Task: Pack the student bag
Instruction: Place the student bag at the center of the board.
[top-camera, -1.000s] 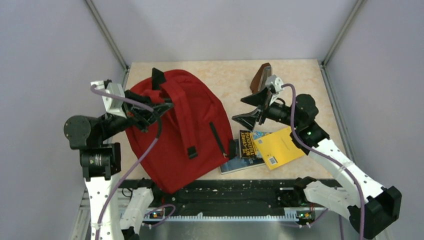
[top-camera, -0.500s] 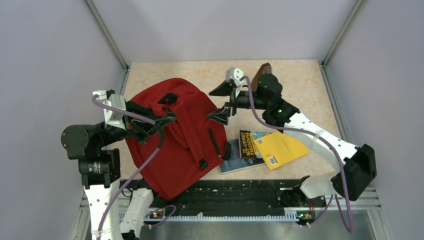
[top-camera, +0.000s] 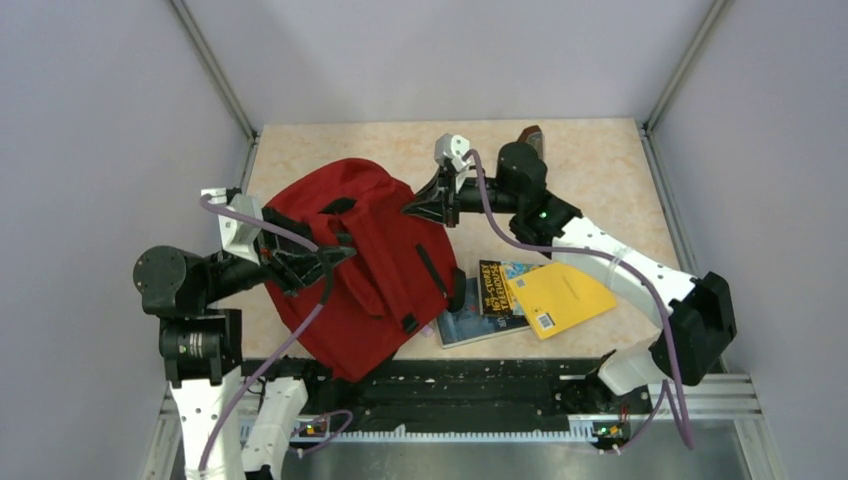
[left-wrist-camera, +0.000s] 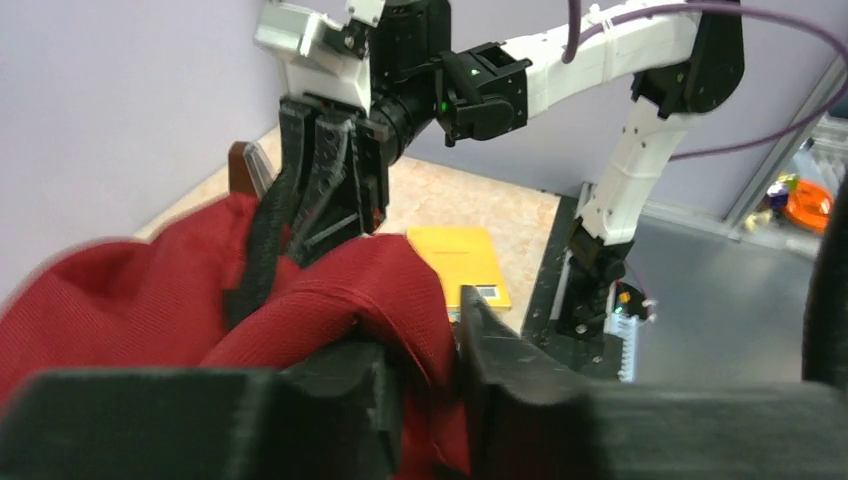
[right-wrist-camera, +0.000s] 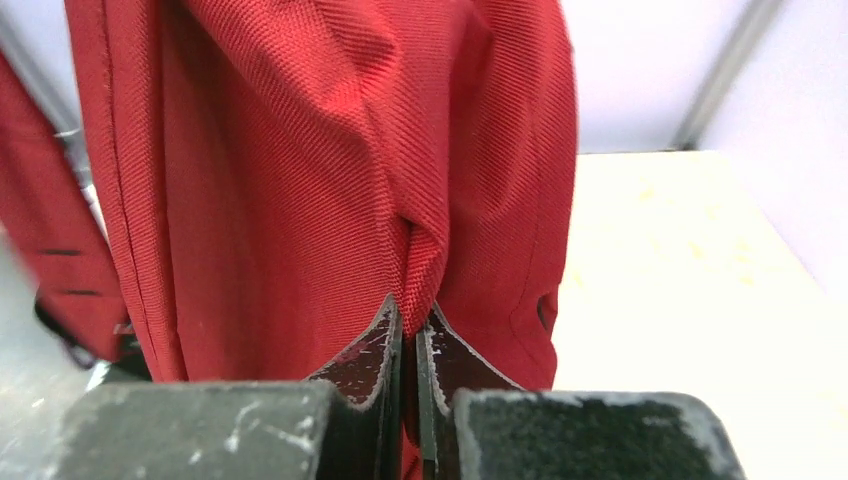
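Pinching a narrow fold of red fabric, the right gripper (right-wrist-camera: 410, 340) has its two dark fingers pressed almost together, with the cloth caught between their tips. The fabric belongs to the student bag (top-camera: 365, 270), a large red backpack with black straps that fills most of the right wrist view. The left gripper (left-wrist-camera: 425, 385) is opening, with red fabric still near its black fingers on the bag's left side.

From overhead, the bag is held up left of centre above the beige table (top-camera: 610, 170), bunched up between the two grippers, with its lower end close to the table's near edge. The right arm reaches across from the right to the bag's upper right side.

Just right of the bag lie a few books. A yellow book (top-camera: 560, 293) overlaps a dark book with yellow lettering (top-camera: 492, 288), and a bluish book (top-camera: 468, 328) lies beneath them. A small brown metronome (top-camera: 530, 135) stands at the far side, partly hidden behind the right arm.
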